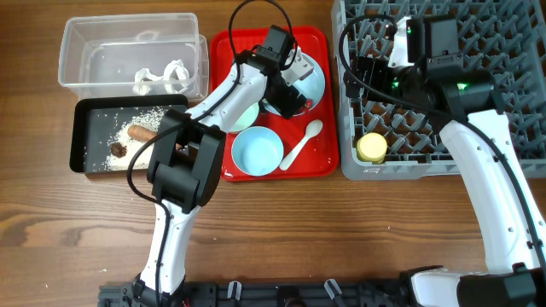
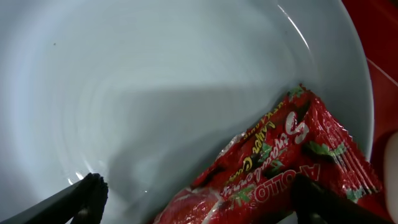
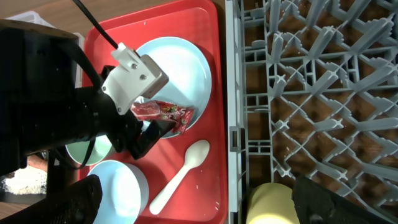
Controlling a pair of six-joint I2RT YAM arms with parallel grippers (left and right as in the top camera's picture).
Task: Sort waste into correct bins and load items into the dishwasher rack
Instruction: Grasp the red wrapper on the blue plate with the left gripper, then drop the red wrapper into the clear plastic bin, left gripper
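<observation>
The red snack wrapper [image 2: 280,168] lies on the light blue plate [image 2: 155,81] on the red serving tray [image 1: 324,162]. My left gripper [image 2: 199,208] is open just above the plate, its fingers either side of the wrapper; it also shows from overhead [image 1: 286,92]. My right gripper [image 3: 208,208] is open and empty above the left edge of the grey dishwasher rack [image 1: 512,128], where the yellow cup [image 1: 372,147] lies. A light blue bowl [image 1: 257,151], a pale green bowl [image 1: 245,115] and the white spoon [image 1: 300,145] are on the red tray.
The clear tub [image 1: 81,77] at the back left holds crumpled white tissue [image 1: 162,78]. The black tray [image 1: 78,141] in front of it holds rice grains, the orange stick [image 1: 142,133] and the brown lump [image 1: 118,149]. Bare wooden table lies in front.
</observation>
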